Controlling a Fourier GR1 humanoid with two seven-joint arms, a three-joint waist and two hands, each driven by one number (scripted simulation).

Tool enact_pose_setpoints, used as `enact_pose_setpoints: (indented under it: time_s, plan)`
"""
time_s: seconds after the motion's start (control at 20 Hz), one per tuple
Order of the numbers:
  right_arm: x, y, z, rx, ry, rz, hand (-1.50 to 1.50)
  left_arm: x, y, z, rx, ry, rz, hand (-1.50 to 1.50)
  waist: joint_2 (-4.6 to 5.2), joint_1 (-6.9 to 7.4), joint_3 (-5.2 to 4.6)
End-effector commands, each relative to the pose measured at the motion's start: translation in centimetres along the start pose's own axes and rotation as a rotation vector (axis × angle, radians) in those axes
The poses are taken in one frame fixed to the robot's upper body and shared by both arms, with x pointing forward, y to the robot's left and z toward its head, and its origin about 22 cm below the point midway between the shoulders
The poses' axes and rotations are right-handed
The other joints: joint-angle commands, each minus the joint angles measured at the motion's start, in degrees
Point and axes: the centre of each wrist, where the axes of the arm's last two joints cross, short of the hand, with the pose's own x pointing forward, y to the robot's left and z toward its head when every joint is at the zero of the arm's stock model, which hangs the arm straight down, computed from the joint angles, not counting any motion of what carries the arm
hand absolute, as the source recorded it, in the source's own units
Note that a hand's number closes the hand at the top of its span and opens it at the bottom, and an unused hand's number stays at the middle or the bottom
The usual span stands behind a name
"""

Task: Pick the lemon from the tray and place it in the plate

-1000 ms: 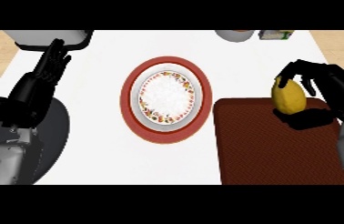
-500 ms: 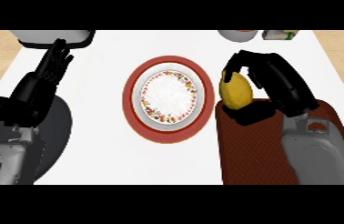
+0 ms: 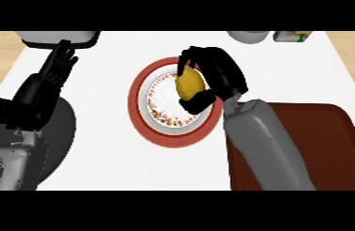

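Over plate (image 3: 158,108), lemon (image 3: 189,82) was yellow; plate white with multicoloured speckled band, red rim. Right of plate, tray (image 3: 319,131) was dark reddish-brown; counter (image 3: 118,169) white; right hand (image 3: 222,75) and left hand (image 3: 59,65) black.

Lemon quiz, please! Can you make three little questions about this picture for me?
1. Fill the gap: the right hand holds the lemon over the ____.
2. True or false: nothing touches the lemon.
3. The left hand, at the view's left, is: A) open, fingers straight; B) curled round a cup.

Key: 1. plate. 2. False. 3. A.
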Motion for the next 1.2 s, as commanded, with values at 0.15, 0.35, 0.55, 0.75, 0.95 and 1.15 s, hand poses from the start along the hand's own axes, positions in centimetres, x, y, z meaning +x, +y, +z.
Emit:
enact_pose_setpoints:
  time_s: [0.15,0.35,0.55,0.75,0.95,1.15]
  plan:
    - [0.0,4.9,-4.3,0.011,0.051,0.103,1.5,0.7,-0.8,0.2,-0.019,-0.012,0.006,0.0,0.25,0.95,0.01]
    - [-0.4,6.7,-5.1,0.089,0.057,0.153,1.5,1.2,-1.9,-1.7,-0.018,-0.023,-0.007,0.0,0.34,0.75,0.02]
    - [-2.5,7.7,-5.4,0.031,0.202,0.002,-1.5,0.2,-1.1,-1.4,-0.033,-0.012,0.007,0.0,0.77,2.6,0.02]
    - [-2.1,8.2,-5.8,0.083,0.172,-0.076,-1.5,0.3,-2.4,-0.4,-0.037,-0.031,0.003,0.0,0.77,3.46,0.04]
    - [-2.2,8.6,-5.5,0.037,0.115,-0.201,-1.5,0.8,-1.5,-1.9,-0.037,-0.027,0.006,0.0,0.76,2.97,0.05]
    - [-2.0,8.1,-5.4,-0.107,0.076,-0.333,-1.5,0.2,-1.3,-1.1,-0.045,-0.032,0.004,0.0,0.66,2.98,0.07]
